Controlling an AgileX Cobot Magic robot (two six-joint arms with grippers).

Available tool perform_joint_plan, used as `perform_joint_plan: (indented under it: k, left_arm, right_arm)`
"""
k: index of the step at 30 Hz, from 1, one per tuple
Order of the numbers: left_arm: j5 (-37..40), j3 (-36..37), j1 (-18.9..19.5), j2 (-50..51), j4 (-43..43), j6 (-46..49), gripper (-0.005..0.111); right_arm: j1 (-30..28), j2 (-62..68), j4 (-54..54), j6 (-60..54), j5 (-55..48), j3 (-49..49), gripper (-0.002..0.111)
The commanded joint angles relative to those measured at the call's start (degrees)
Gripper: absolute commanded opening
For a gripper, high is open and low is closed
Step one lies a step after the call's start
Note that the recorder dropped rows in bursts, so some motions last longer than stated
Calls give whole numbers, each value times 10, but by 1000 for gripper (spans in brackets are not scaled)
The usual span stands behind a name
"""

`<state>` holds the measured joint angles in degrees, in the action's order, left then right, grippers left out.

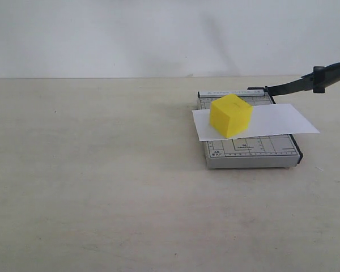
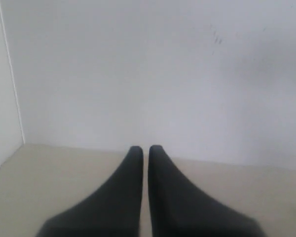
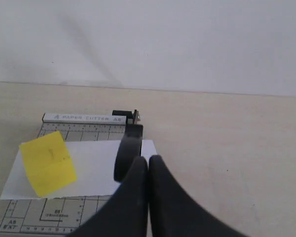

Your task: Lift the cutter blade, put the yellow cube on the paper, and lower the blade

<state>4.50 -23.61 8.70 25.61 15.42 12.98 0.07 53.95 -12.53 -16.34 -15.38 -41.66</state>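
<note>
The cube [image 1: 230,115] sits on the paper [image 1: 283,120] and holds it flat on the cutter [image 1: 252,151]. The blade [image 1: 289,85] is up, ready to come down. The left hand [image 2: 145,148] and right hand [image 3: 148,159] are apart, each closed, empty.

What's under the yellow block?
The yellow cube sits on the white paper, and the paper lies across the grey cutter base. The patch of paper right beneath the cube is covered, so nothing else can be seen there.
</note>
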Motion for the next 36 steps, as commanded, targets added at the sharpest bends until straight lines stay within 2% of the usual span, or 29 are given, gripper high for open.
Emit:
perform_joint_plan:
  k: [1, 5, 7, 9, 10, 11, 15, 19, 23, 27, 36]
  left_arm:
    - [22, 4, -1, -128, -5, 14, 5]
    - [50, 11, -1, -201, -5, 14, 5]
    - [113, 25, -1, -215, -9, 16, 5]
    - [204, 48, -1, -218, -9, 16, 5]
    - [238, 65, -2, -218, -9, 14, 5]
    - [236, 79, -4, -218, -11, 14, 5]
    - [158, 122, -27, -219, -11, 16, 5]
    - [162, 152, -33, -219, -7, -1, 5]
    - [121, 190, -33, -219, -2, -3, 5]
    - [113, 207, -33, -219, 61, -106, 5]
    - [113, 208, -33, -219, 81, -109, 5]
  right_arm:
    - [-2, 37, 0, -3, -65, -72, 5]
    - [-2, 77, -1, -3, -88, -115, 26]
    - [-2, 99, -4, 0, -107, -137, 37]
    - [-2, 120, -3, 6, -123, -154, 42]
    - [-2, 131, -3, 10, -130, -163, 42]
    - [-2, 140, -3, 13, -135, -170, 42]
    - [-2, 171, -3, 14, -148, -190, 42]
    - [-2, 201, -3, 14, -159, -197, 42]
    - [-2, 233, -2, 14, -160, -197, 42]
    - [-2, 240, -7, 28, -160, -197, 42]
    - [-1, 243, -11, 38, -186, -197, 42]
